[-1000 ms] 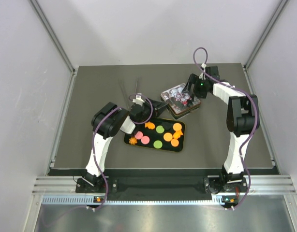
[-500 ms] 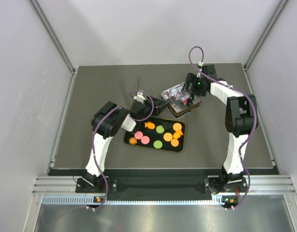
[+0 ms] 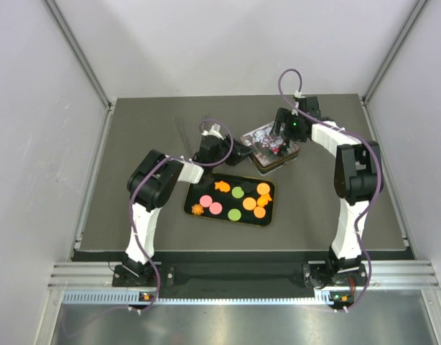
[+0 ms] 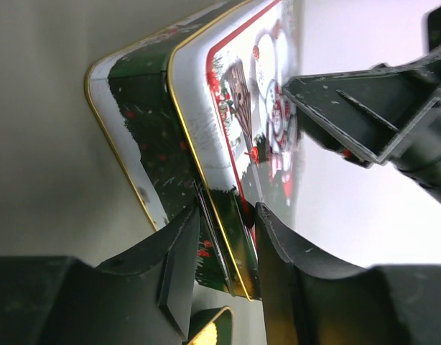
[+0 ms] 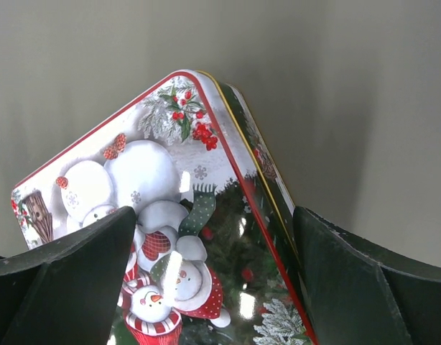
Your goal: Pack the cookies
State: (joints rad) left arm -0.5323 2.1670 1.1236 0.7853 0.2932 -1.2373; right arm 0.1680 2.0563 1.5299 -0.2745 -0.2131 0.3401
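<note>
Setting: dark grey table inside a white-walled bay. My two arms rise from its near edge and converge at the far middle.
Cookies: orange, pink and green pieces lying loose on a black tray toward the near side. Neither of my grippers is at them.
Tin: a Christmas box just beyond the tray's far right corner. Its lid, printed with snowmen, lies on top, so nothing can go in yet.
Left gripper: comes in from the tin's left side. My two fingers stand narrowly apart with the tin's edge between them, pinched at the gold rim. Whether they hold the lid alone or lid and base together, I cannot tell.
Right gripper: hangs over the lid from the far right, fingers spread wide, holding nothing. The left wrist view puts one fingertip at the lid's printed face, but contact is uncertain.
Step in hand: by my judgement, opening the tin, the first stage of packing, with every cookie waiting on the tray.
Next move: calls for parting lid from base. My left grip must catch the lid's lip only and raise it evenly, while my right either steadies the base or takes the opposite edge. The freed lid then needs a resting place away from the tray.
</note>
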